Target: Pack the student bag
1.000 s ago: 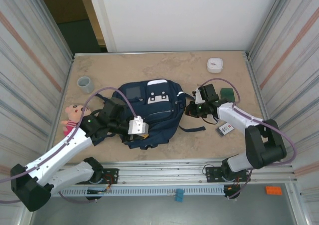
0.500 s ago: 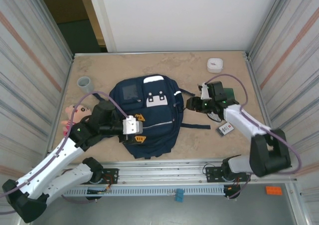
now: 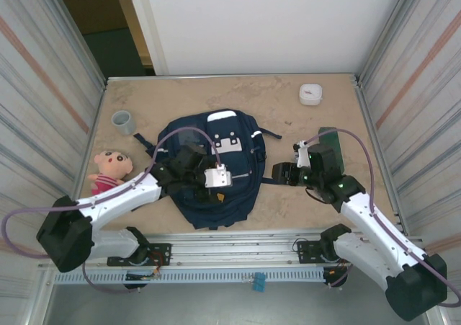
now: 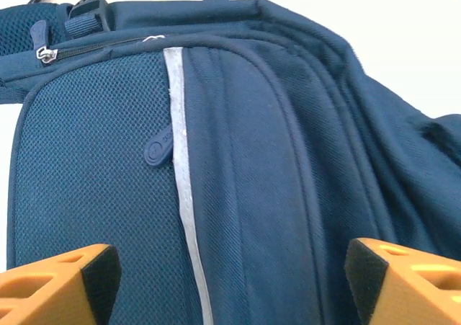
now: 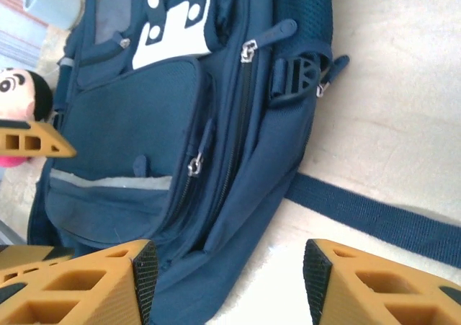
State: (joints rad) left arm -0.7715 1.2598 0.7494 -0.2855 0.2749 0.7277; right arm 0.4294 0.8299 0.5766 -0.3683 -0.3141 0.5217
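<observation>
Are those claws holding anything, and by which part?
Nothing is held. The left gripper and the right gripper both stand open, with the student bag ungripped.

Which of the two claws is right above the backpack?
The left gripper: it hangs open directly over the front of the student bag. The right gripper sits off to its side, by a loose strap.

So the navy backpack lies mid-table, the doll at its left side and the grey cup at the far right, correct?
No: the top view shows the grey cup at the far left, beyond the doll. The backpack does lie mid-table with the doll at its left side.
</observation>
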